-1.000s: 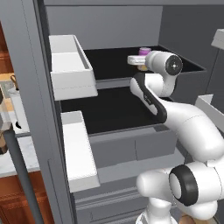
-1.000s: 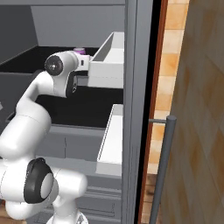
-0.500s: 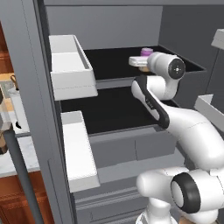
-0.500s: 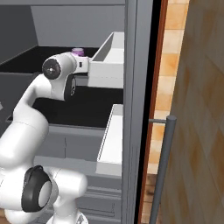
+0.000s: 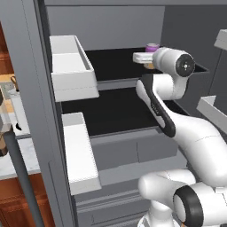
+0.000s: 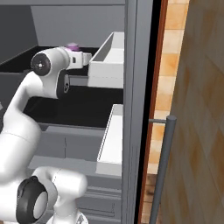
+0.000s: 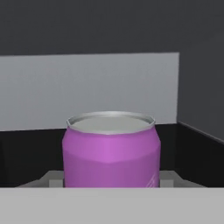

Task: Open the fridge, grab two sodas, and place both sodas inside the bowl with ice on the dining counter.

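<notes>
The fridge (image 5: 26, 88) is standing open, so the first step is judged done; its black upper shelf (image 5: 111, 66) is being reached into by the arm, and the pink-purple can (image 7: 111, 151) is being held upright above that shelf, toward the back of the fridge near its right inner wall; in the left base view the can (image 5: 152, 48) is partly hidden behind the wrist. The pincer (image 5: 141, 57) is being held level at the can, which is filling the middle of the hand view; the pincer is closed on the can. The can is already lifted off the shelf; a second can is not being seen from here. What is left, as judged: carrying this can out of the fridge to the bowl, then fetching the other one.
</notes>
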Robot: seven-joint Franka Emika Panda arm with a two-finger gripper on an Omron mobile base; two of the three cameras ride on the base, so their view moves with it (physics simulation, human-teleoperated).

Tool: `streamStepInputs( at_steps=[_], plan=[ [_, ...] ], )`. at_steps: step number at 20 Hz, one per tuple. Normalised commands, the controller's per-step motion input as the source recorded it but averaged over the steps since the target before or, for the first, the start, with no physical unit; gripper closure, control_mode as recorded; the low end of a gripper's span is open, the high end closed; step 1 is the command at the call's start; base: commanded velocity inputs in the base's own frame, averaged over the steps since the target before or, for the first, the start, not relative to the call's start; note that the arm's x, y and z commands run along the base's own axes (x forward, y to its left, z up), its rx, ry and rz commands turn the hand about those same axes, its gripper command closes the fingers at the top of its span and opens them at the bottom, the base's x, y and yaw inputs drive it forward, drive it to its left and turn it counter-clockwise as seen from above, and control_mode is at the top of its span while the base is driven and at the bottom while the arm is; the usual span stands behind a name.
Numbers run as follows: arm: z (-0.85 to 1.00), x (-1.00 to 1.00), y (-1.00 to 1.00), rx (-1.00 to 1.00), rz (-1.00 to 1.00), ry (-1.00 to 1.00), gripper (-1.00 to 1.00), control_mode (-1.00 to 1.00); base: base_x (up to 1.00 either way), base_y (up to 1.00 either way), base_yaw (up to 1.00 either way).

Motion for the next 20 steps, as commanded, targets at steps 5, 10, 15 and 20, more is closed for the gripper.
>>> streamStepInputs(
  at_steps=[5, 10, 15, 20],
  plan=[
    [0.16, -0.47, 0.06, -0.02, 0.0, 0.14, 1.0, -1.0, 0.0, 0.0, 0.0],
    [0.0, -0.62, 0.01, 0.0, 0.0, 0.14, 1.0, -1.0, 0.0, 0.0, 0.0],
    [0.0, -0.67, 0.0, 0.0, 0.0, 0.09, 1.0, -1.0, 0.0, 0.0, 0.0],
    [-0.01, -0.68, 0.01, 0.0, 0.0, 0.07, 1.0, -1.0, 0.0, 0.0, 0.0]
  ],
)
